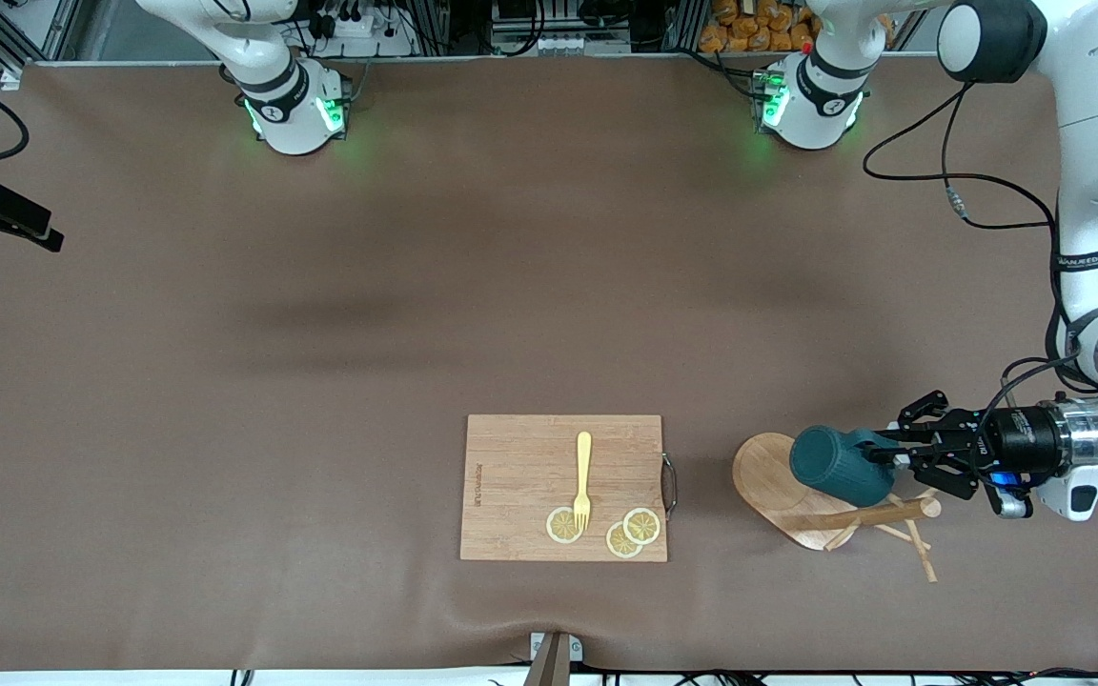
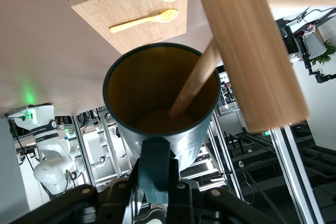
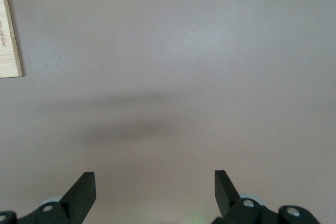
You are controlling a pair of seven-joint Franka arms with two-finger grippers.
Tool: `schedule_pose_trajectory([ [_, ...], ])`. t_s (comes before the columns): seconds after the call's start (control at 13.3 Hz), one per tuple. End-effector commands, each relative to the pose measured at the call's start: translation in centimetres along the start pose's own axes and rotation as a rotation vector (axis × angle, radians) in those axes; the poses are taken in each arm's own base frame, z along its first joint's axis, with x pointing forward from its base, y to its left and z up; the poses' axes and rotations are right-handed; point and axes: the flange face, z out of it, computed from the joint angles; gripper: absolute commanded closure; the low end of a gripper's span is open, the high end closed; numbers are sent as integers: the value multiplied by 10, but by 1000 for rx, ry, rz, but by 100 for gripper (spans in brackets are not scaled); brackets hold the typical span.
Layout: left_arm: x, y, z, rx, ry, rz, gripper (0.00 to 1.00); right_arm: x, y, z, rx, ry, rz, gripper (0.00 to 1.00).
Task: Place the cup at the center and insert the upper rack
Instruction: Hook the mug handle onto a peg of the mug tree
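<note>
The dark teal ribbed cup (image 1: 835, 465) hangs tipped on its side over the upper rack's oval base (image 1: 763, 476), toward the left arm's end of the table. My left gripper (image 1: 895, 455) is shut on the cup's loop handle (image 2: 156, 163). The left wrist view looks into the cup's tan-yellow inside (image 2: 157, 103), where one thin peg (image 2: 194, 85) of the rack reaches in. The rack's round pole (image 2: 252, 51) rises beside the cup. More pegs (image 1: 916, 548) cross near the pole's top. My right gripper (image 3: 155, 190) is open over bare brown table and holds nothing.
A rectangular wooden cutting board (image 1: 520, 467) lies near the table's middle, close to the front camera. On it are a yellow fork (image 1: 583, 476) and three lemon slices (image 1: 641, 524). Its metal handle (image 1: 670, 481) faces the rack. The board's edge (image 3: 9, 35) shows in the right wrist view.
</note>
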Motion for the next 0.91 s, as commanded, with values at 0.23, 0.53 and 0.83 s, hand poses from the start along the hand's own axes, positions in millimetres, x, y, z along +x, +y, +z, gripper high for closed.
schedule_pose_trajectory([
  [0.23, 10, -2, -10, -18, -25, 40, 100, -7, 2, -6, 5, 3, -6, 0],
  [0.53, 15, -4, -14, -26, -24, 81, 100, -7, 2, -6, 5, 3, -6, 0],
  [0.83, 21, -7, -24, -40, -19, 91, 100, -7, 2, -6, 7, 3, -6, 0],
])
